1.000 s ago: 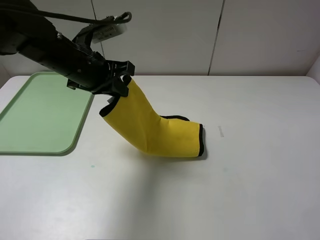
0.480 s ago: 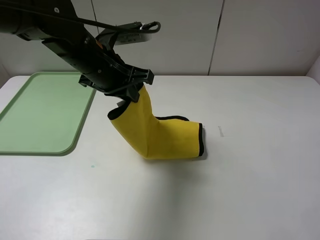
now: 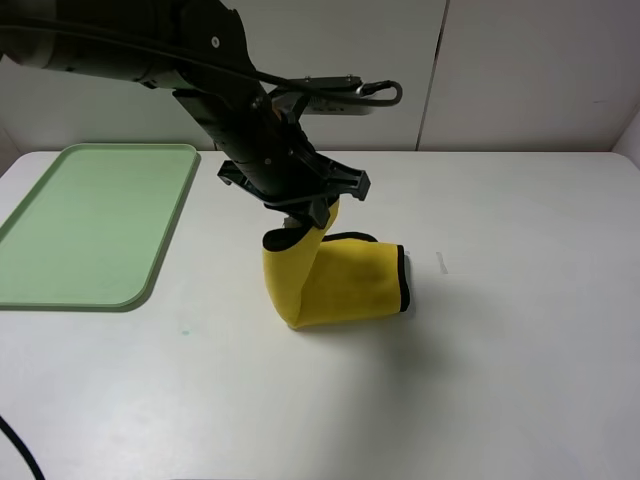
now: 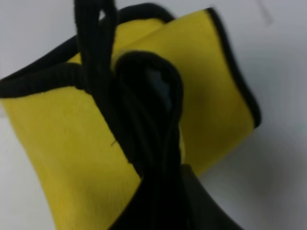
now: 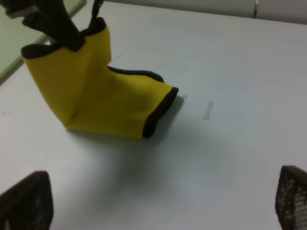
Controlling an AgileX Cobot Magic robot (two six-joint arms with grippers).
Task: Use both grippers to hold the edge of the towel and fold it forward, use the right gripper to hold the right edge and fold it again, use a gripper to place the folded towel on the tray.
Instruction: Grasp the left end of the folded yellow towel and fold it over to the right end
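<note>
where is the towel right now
In the exterior high view the towel is near the middle of the table, right of the tray, one end held up by the left gripper, the other lying on the tabletop.

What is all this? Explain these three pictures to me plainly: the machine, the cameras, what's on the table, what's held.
It is a robot with two black arms, each ending in a pincer gripper. One picture is from a camera mounted high, off the arms. The other two are from cameras on the left and right wrists. On the white table sit a pale green tray and a yellow towel with black trim. The left gripper is shut on the yellow towel, holding one end up while the rest lies folded on the table. The right gripper is open and holds nothing.
</note>
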